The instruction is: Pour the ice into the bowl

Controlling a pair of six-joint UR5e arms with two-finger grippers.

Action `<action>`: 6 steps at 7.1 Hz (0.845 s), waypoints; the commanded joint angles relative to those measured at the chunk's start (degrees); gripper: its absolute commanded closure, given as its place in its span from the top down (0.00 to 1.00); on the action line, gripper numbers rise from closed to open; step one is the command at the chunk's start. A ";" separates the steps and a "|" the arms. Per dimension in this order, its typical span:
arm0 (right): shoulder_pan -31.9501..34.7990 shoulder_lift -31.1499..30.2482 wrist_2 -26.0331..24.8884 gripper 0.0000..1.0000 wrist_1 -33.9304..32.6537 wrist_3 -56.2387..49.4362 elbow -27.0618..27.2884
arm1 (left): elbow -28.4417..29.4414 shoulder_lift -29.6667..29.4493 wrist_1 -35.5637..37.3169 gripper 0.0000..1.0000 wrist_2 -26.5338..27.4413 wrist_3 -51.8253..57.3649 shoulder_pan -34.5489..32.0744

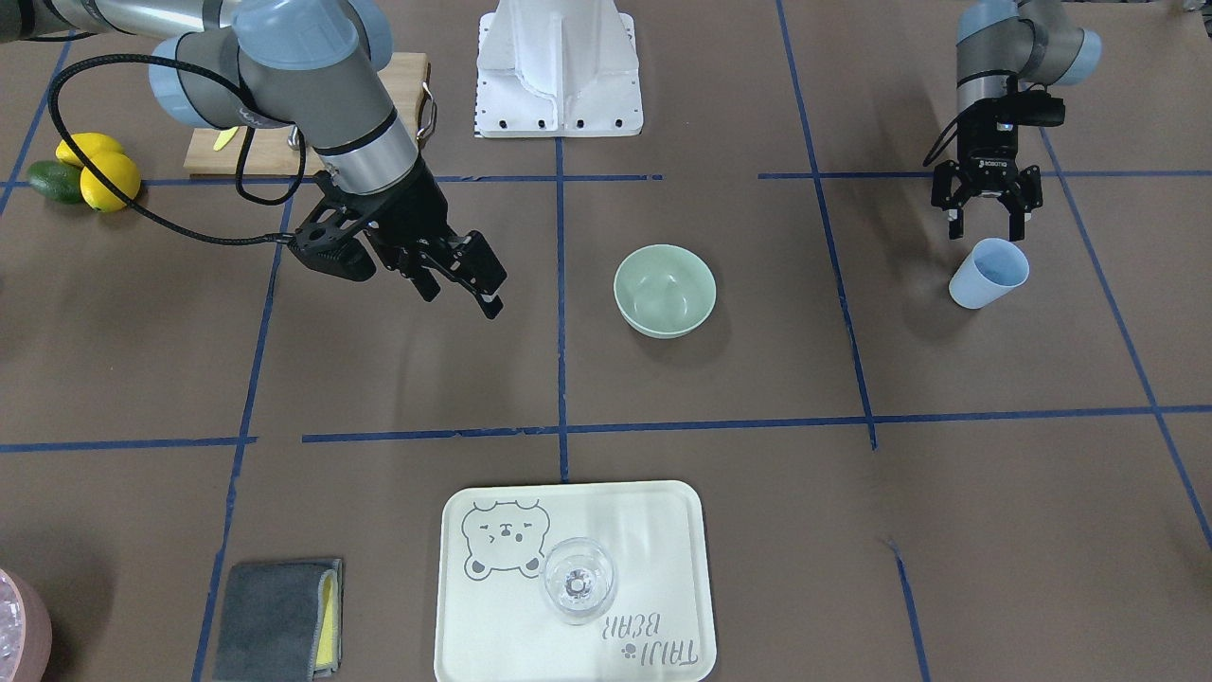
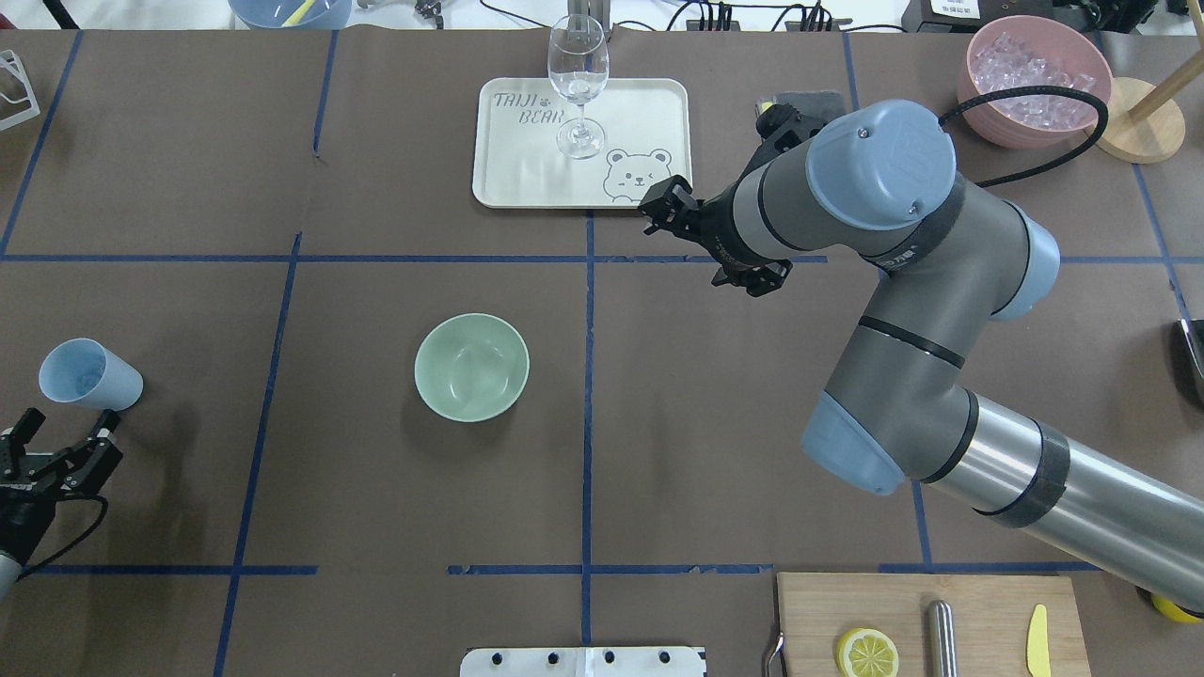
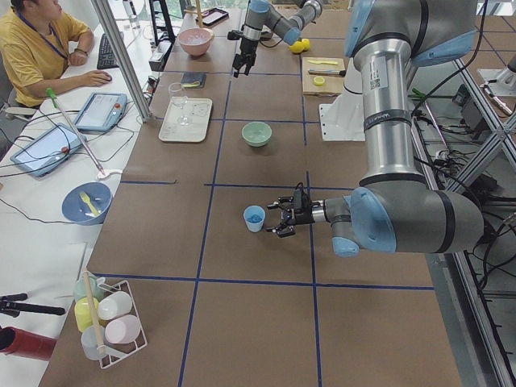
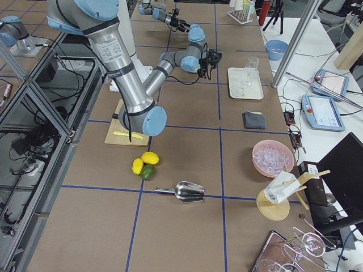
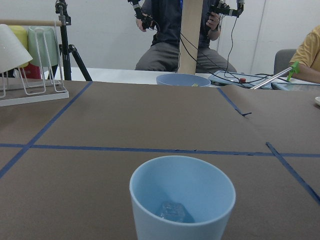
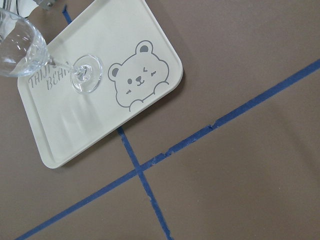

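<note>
The pale sage-green bowl [image 1: 665,290] stands empty near the table's middle; it also shows in the overhead view [image 2: 471,367]. A light blue cup [image 1: 989,273] stands at the robot's far left, with a clear ice cube [image 5: 172,211] at its bottom. My left gripper [image 1: 985,232] is open and empty, low just behind the cup [image 2: 89,374], not touching it. My right gripper [image 1: 462,289] is open and empty, held above the table between the bowl and the tray, tilted towards the tray [image 6: 100,115].
A cream bear tray [image 2: 640,113] holds a clear wine glass [image 2: 578,85]. A pink container [image 2: 1035,80] full of ice stands at the far right. A cutting board [image 2: 926,621] with a lemon half, lemons [image 1: 104,175], a metal scoop [image 4: 190,191] and a grey cloth [image 1: 279,616] lie around.
</note>
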 commanded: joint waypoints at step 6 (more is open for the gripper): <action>-0.13 -0.13 0.01 1.00 0.08 -0.22 0.09 | 2.73 -3.73 0.05 0.96 -1.89 3.05 -4.35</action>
